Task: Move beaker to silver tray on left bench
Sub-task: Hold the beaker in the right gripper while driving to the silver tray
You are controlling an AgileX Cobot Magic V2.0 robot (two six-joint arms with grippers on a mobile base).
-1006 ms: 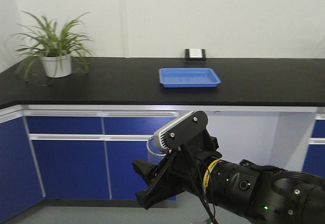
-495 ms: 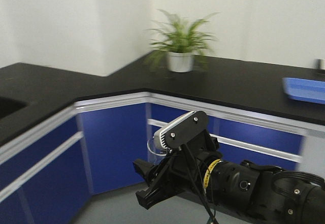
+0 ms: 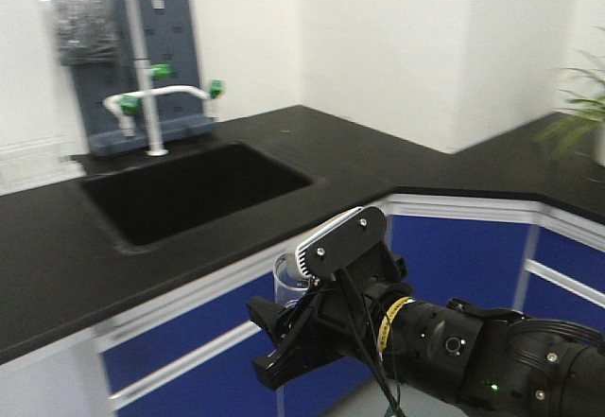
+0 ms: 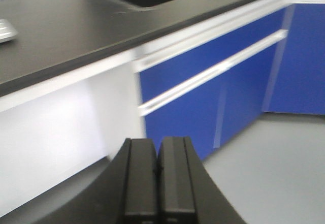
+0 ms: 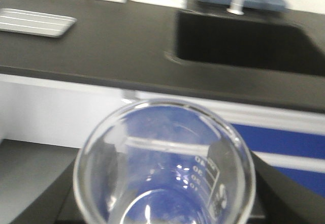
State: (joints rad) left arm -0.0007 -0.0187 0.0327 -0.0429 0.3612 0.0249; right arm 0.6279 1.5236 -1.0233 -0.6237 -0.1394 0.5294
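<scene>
right pincer [image 3: 271, 341] hugs one beaker [image 5: 163, 168]; left pincer [image 4: 158, 181] is pressed together; one silver tray [image 5: 35, 22] on one black bench [image 5: 106, 51].

Bench [image 3: 378, 166] black, cabinets [image 3: 454, 256] blue, tap [image 3: 140, 67] white/green, beaker [image 5: 162, 158] clear, tray [image 5: 35, 22] prob. silver-grey.
</scene>
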